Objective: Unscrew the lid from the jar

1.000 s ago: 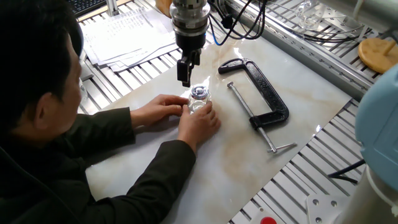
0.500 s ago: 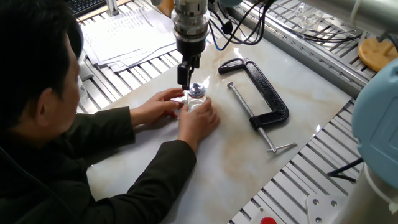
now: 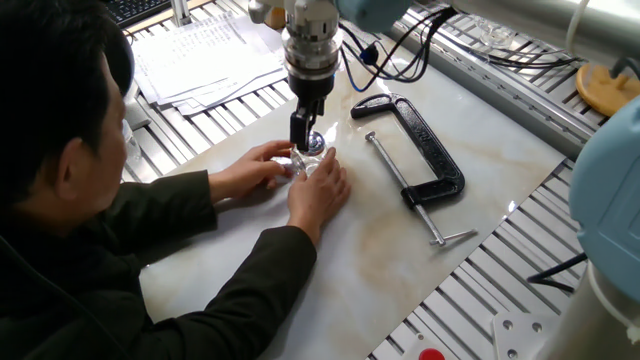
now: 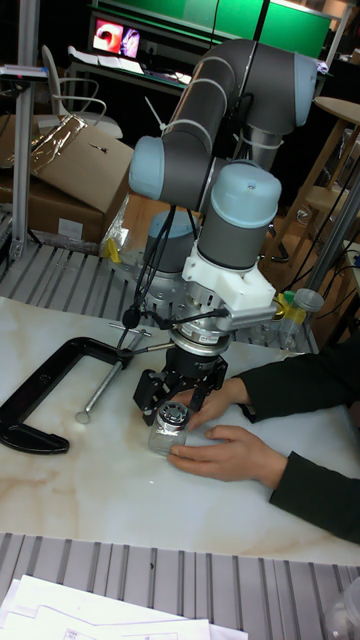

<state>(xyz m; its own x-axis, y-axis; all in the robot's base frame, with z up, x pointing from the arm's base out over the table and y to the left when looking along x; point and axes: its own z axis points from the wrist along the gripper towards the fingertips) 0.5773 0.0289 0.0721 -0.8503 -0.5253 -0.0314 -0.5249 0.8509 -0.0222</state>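
A tiny clear glass jar stands on the marble board, held steady by a person's two hands. Its small shiny lid sits on top. My gripper hangs straight down over the lid. In the tall fixed view its dark fingers stand apart on either side, just above the lid, so it is open. In the fixed view the fingers hide part of the lid.
A black C-clamp lies on the marble board to one side of the jar. Papers lie beyond the board. A tan wooden disc sits far right. The person's arms cross the near board.
My gripper has come down and slightly sideways, from above the jar to right over the lid. The hands have kept holding the jar.
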